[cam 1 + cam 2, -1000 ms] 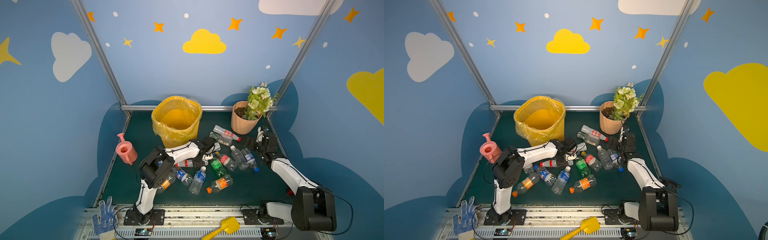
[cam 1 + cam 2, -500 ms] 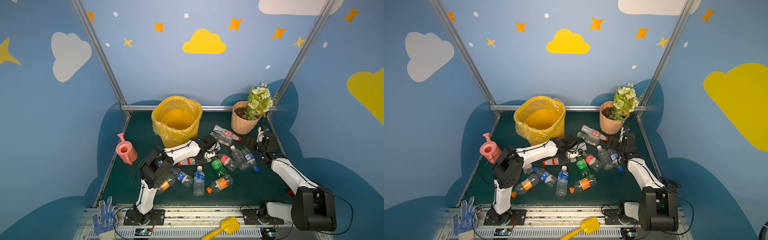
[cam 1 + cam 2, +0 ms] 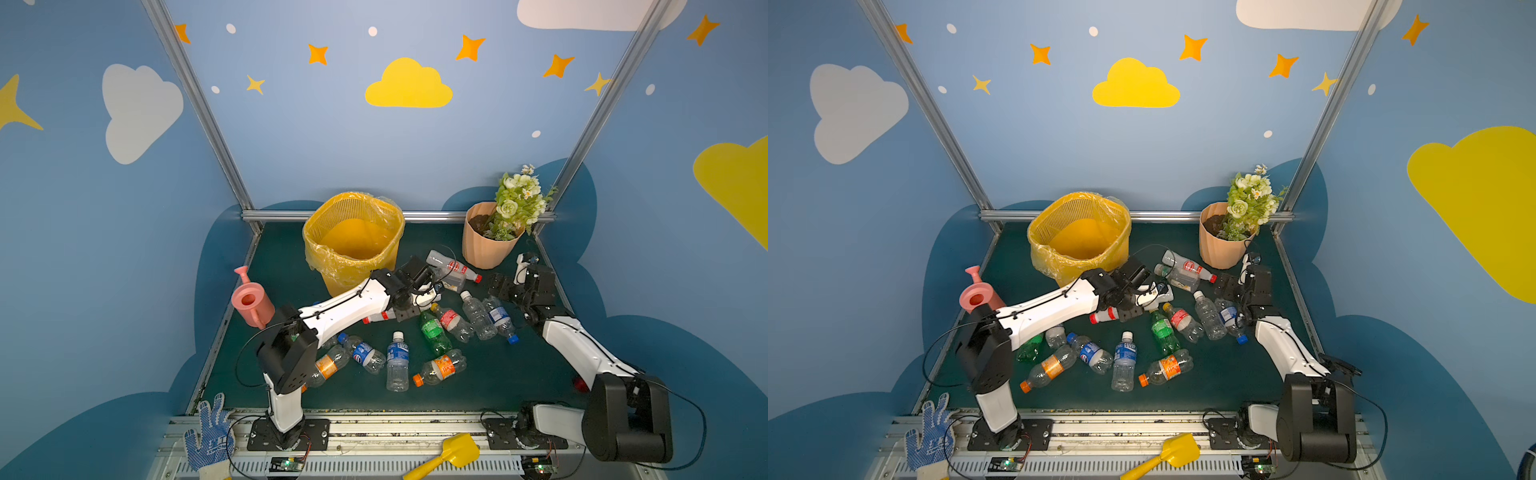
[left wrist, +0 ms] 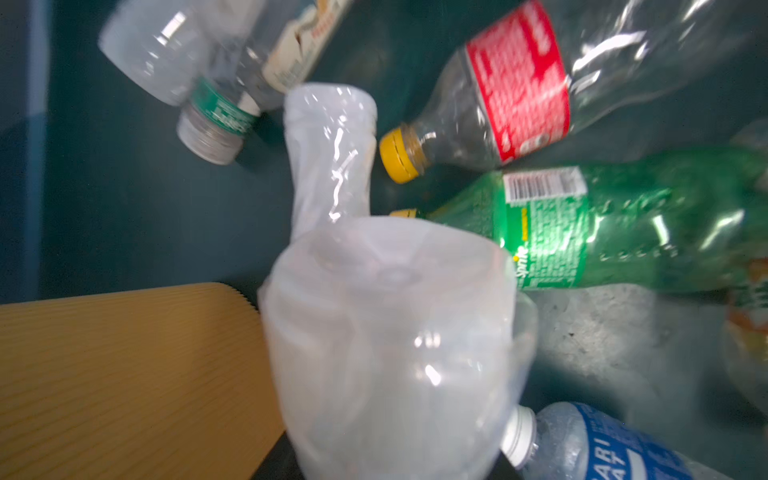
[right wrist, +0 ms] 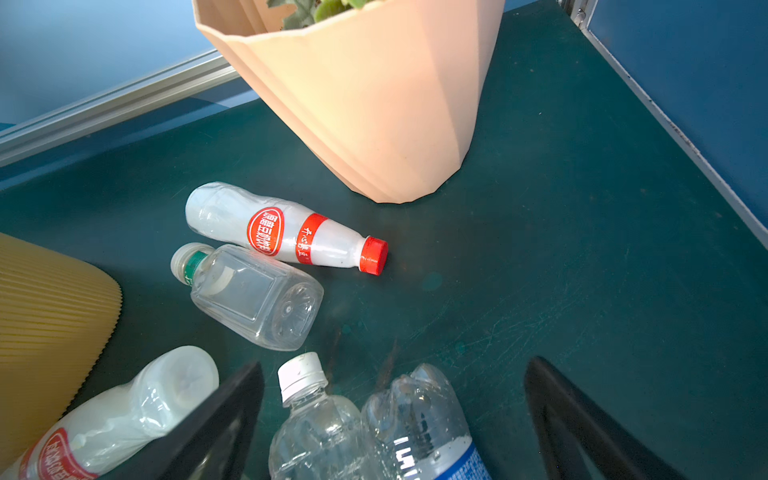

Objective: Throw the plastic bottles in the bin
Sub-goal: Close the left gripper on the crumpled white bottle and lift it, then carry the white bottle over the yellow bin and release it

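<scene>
Bottles (image 3: pixel 397 361) are lying scattered on the mat (image 3: pixel 498 374) in front of the bin (image 3: pixel 332 266) and to its right. None is showing inside it, so nearly all the work is waiting. The left claw (image 3: pixel 419 295) is gripping a white bottle (image 4: pixel 386 332) just beside the bin's right front, seemingly for a first throw. The right claw (image 5: pixel 392 370) is gaping wide over bottles further right, holding nothing. A pot (image 3: pixel 484 249) is standing right of the bin and a watering can (image 3: pixel 251 301) left of it; neither is blocking the way to the rim.
</scene>
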Robot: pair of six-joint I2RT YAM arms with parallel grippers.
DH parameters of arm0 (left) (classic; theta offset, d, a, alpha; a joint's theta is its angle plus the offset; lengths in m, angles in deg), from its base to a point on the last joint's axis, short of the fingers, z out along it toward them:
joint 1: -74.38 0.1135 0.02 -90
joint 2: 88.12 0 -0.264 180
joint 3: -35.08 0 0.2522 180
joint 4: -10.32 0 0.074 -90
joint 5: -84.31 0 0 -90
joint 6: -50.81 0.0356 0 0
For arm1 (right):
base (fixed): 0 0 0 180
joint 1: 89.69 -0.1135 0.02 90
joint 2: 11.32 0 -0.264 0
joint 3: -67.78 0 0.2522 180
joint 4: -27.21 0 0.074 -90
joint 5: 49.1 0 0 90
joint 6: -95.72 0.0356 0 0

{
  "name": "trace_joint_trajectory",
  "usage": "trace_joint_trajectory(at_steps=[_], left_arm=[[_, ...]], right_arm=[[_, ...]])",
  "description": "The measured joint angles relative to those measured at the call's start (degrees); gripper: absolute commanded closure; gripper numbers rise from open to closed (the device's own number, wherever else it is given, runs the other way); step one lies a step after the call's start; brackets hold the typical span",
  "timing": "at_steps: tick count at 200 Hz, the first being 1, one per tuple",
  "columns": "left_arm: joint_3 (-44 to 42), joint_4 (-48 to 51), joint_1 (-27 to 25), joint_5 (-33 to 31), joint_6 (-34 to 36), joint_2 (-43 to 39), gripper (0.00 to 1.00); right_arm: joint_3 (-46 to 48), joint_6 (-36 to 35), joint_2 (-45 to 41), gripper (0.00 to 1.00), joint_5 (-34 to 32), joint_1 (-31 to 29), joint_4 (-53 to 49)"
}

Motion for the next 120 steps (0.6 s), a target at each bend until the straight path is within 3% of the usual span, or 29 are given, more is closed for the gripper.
trace_joint_trajectory(at_steps=[57,120], left_arm=[[0.02,-5.68,-1.14,1.07,-6.08,-10.99,0.49],[0.85,-24.41,-1.18,-3.17,-7.56,-27.54,0.48]], right_arm=[[0.0,1.16,0.07,0.03,0.68,0.0,-0.35],[0.0,2.36,0.5,0.03,1.81,0.0,-0.35]])
